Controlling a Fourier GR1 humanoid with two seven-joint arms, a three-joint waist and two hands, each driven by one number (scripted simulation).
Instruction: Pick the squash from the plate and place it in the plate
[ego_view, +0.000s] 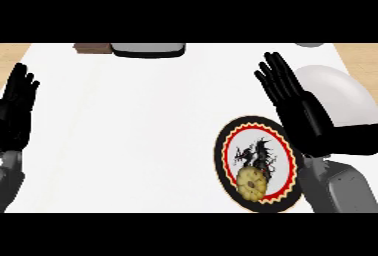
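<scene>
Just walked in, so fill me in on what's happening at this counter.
Nothing is being handled yet. The squash lies on the black-rimmed patterned plate. The right hand is open above that plate, in front of a white plate. The left hand rests open at the left edge.

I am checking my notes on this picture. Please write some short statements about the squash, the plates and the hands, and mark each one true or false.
1. The squash lies on the patterned plate. True.
2. The right hand holds the squash. False: its fingers are straight and it holds nothing.
3. The white plate lies partly under the right hand. True.
4. The left hand rests on the patterned plate. False: it is at the left edge, far from it.
</scene>
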